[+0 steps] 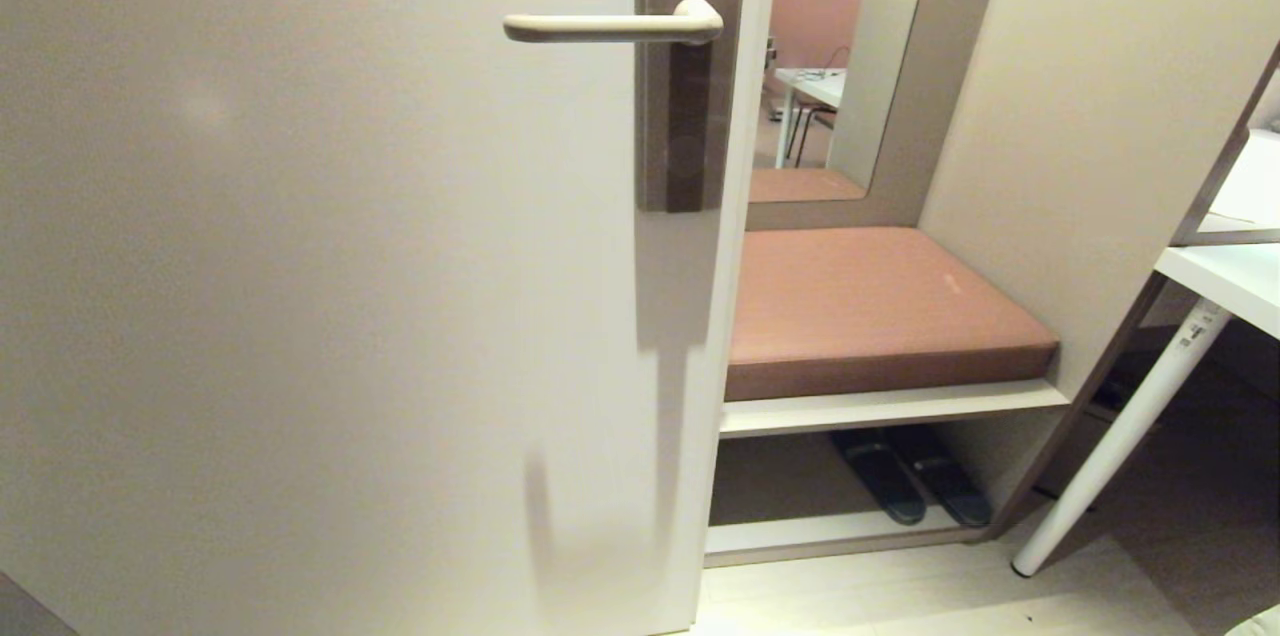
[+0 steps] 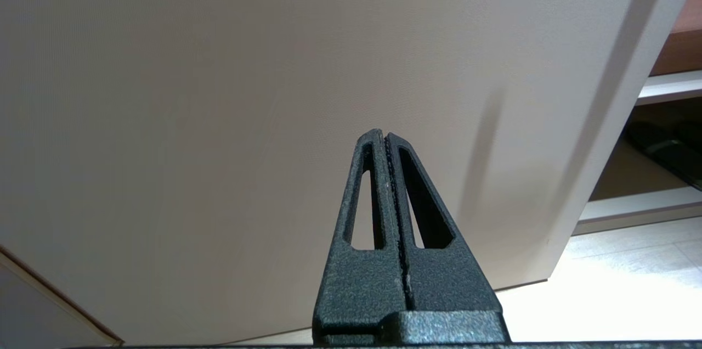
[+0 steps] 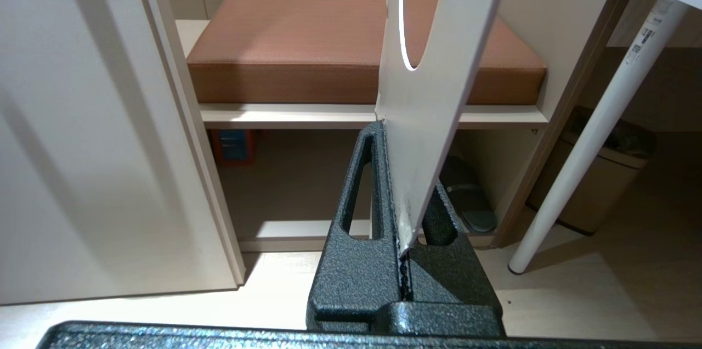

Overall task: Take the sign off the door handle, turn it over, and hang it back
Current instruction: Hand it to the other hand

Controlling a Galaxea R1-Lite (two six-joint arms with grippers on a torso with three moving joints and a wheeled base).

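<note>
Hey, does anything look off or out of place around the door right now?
Yes: the door handle is bare. The sign is pinched edge-on in the shut right gripper, pale face showing, down by the cushioned bench.

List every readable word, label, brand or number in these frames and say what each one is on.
None can be read.
The sign, clamped in the shut right gripper: the pale face in view shows no lettering.
White table leg: a small label with dark print, too small to read.
Blue and orange item under the bench: print too blurred to read.
Door handle: no marking.
</note>
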